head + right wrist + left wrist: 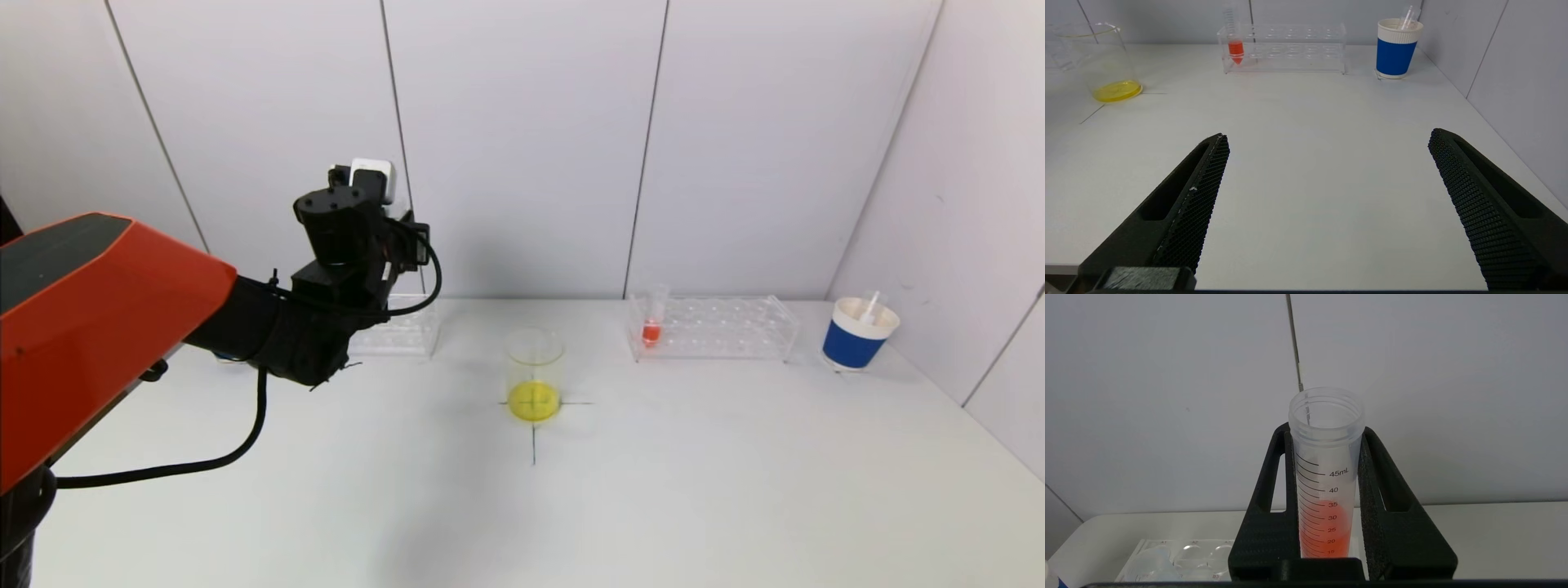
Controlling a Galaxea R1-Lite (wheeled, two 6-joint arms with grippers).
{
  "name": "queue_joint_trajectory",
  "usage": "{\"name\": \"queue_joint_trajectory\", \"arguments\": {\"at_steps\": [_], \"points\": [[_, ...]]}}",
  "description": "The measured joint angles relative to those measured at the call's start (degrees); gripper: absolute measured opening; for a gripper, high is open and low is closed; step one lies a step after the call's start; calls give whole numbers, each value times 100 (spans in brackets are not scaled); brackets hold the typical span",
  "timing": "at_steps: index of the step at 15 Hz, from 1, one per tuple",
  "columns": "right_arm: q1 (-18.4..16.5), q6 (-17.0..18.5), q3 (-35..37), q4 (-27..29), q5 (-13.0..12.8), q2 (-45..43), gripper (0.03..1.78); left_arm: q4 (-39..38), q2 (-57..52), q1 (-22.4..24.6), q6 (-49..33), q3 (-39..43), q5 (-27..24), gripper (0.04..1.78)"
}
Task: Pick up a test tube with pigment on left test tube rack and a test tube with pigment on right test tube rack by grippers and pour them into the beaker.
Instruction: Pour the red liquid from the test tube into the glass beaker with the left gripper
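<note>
Clamped upright in left gripper (1327,498), raised above left rack (396,331): graduated plastic tube (1326,473), orange pigment low, mouth uncapped. Light, smooth-walled, probably slippery; best pinched mid-barrel. Right gripper (1327,204) wide, holding nothing, well short of beaker (534,376).

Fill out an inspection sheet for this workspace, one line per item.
Surface: white table, black cross marked under the beaker.
Job's things: beaker holds yellow liquid; right rack holds one tube of red pigment; left rack partly hidden by the arm.
Clutter: blue paper cup by the right wall.
Grippers: left gripper shut on an upright graduated tube with orange-red liquid; right gripper open, above bare table.
Cables: black cable along the left arm.
Surroundings: white panelled walls.
</note>
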Motion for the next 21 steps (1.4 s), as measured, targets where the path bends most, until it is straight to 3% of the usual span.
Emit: {"name": "queue_joint_trajectory", "arguments": {"at_steps": [6,10,16,21], "points": [[0,2,0,0,0,0,177,1425,-361,-146,2,-788,-566,44],[0,2,0,0,0,0,177,2230,-404,-386,0,-1243,-1302,44],[0,0,0,0,0,0,177,2643,-380,-513,18,-1554,-2532,44],[0,2,0,0,0,0,177,2612,-199,-516,658,-1666,-3277,44]]}}
